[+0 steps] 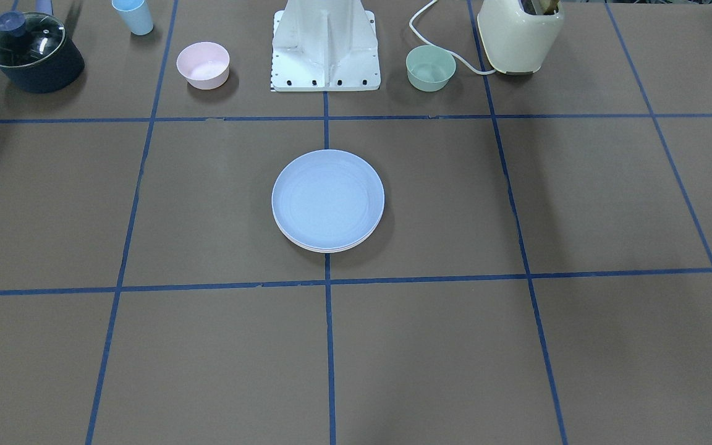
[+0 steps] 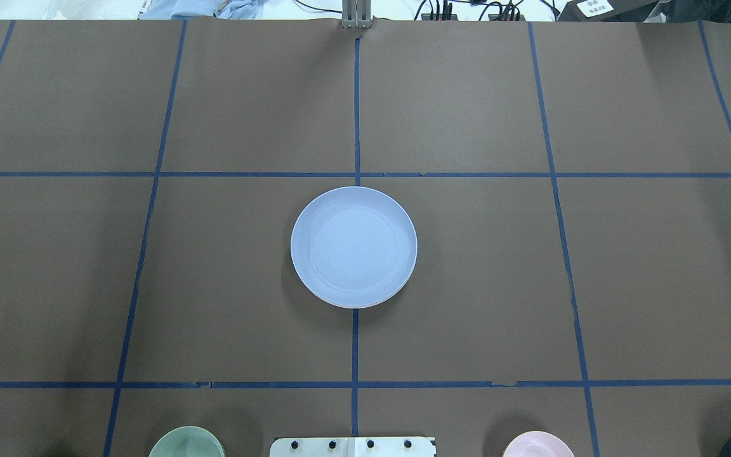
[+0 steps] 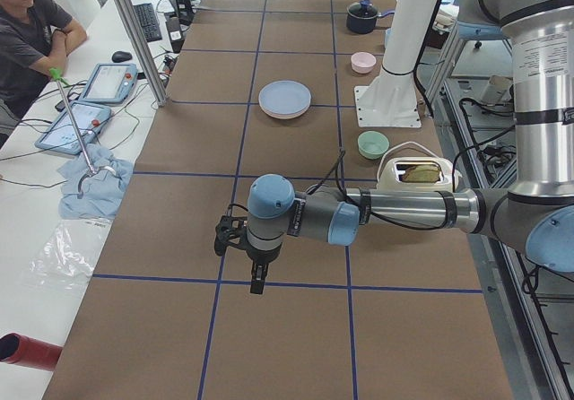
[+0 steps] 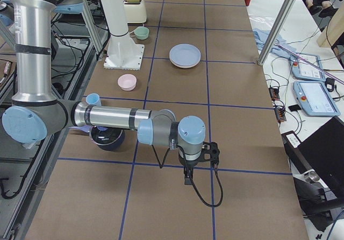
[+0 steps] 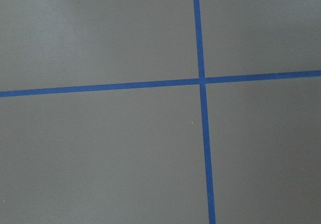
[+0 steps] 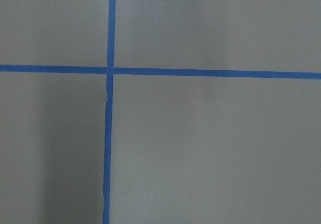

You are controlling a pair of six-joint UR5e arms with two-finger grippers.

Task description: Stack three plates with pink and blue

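The light blue plate (image 1: 327, 198) lies on top of a stack at the table's middle, also in the overhead view (image 2: 353, 245). Pale pink and whitish rims (image 1: 325, 248) peek out beneath it; the lower plates are otherwise hidden. My left gripper (image 3: 257, 279) shows only in the exterior left view, far from the stack over bare table near that end. My right gripper (image 4: 188, 178) shows only in the exterior right view, likewise far from the stack. I cannot tell whether either is open or shut. Both wrist views show only brown table and blue tape lines.
Along the robot's side stand a small pink bowl (image 1: 203, 64), a green bowl (image 1: 431, 68), a blue cup (image 1: 133, 15), a dark lidded pot (image 1: 31, 52), a cream toaster (image 1: 520, 34) and the white robot base (image 1: 325, 46). An operator (image 3: 27, 32) sits beside the table.
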